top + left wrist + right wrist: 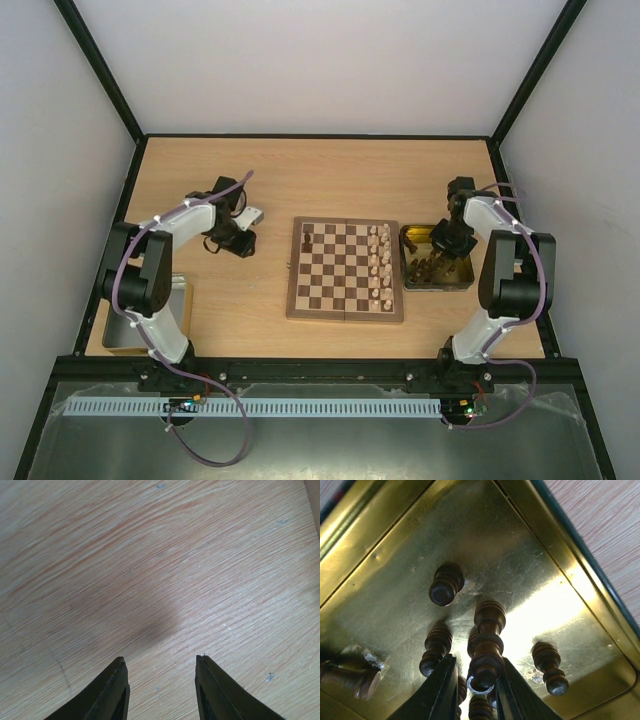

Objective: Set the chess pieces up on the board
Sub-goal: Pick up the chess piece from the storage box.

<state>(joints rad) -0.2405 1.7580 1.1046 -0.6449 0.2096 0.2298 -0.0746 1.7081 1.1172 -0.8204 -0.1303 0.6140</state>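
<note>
Board (345,275) mid-frame in the top view, flat on the tabletop (270,170). Along its right side, two columns of pale pieces (380,262), upright on their squares. Near its upper left corner, one lone piece (307,240), dark.

Just right of the board, a shiny yellow tray (440,287) with a cluster of dark pieces (424,268) inside.

Right pincer (476,661) down in the tray, toward its upper part in the top view. Detail from the right wrist view only: fingers narrowed to either side of one dark piece (487,645), right finger against it, left finger touching or a sliver off. Pinching or merely flanking: cannot tell. Around it on the scratched, glaring gold floor, several more dark pieces, one at the lower left of that frame on its side. Tray wall and a strip of wood grain across the upper right corner.

Pale pieces seen from the top view alone.

Left pincer (161,658) spread, nothing between its fingers, over bare tabletop left of the board and well apart from it. In the left wrist view, just wood grain, a soft shadow mid-frame, a brown edge, likely the board's, at the upper right and two dark fingertips at the bottom edge.

At the lower left of the top view, partly behind the left arm, a box (122,343); contents not legible.
</note>
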